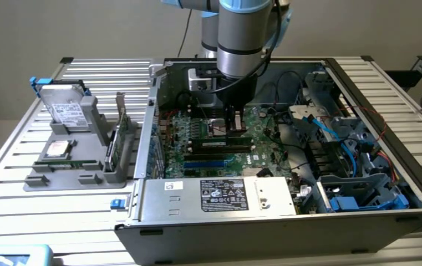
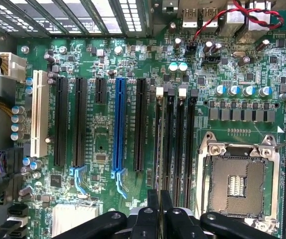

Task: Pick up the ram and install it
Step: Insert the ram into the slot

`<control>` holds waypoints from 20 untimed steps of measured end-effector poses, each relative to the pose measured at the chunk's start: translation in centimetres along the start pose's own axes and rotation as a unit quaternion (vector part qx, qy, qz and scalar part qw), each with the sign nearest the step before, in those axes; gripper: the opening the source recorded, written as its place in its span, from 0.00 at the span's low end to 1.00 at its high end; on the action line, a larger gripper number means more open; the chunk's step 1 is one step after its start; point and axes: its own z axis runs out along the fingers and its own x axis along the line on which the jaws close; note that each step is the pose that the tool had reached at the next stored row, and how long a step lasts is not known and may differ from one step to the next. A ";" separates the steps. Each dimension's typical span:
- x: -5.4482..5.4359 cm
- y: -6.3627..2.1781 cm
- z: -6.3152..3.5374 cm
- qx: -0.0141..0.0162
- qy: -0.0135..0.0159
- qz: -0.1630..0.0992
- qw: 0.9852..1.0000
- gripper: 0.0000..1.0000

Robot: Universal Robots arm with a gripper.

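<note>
Gripper (image 1: pixel 233 132) low over motherboard (image 1: pixel 263 119), inside open case (image 1: pixel 196 233). Fingers (image 2: pixel 153 214) pinched together, thin gap only, above memory slots (image 2: pixel 183 139) beside CPU socket (image 2: pixel 237 184) on motherboard. Ram (image 1: pixel 222 145) on edge at slots near motherboard centre, pale label showing, right under fingertips. Cannot tell whether clamped or just touched.

Claw (image 2: pixel 160 195) body beyond wrist view's edge; arm (image 1: pixel 242 33) top beyond exterior view's.
</note>
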 end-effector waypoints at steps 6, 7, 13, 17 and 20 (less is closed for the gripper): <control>0.0 0.01 0.09 0.000 0.000 0.000 1.000 0.13; 0.0 0.01 0.09 0.000 0.000 0.000 1.000 0.13; 0.0 0.01 0.10 0.000 0.001 0.000 1.000 0.13; 0.1 0.01 0.14 0.000 0.001 0.000 1.000 0.13; 0.1 0.02 0.18 0.000 0.001 0.000 1.000 0.13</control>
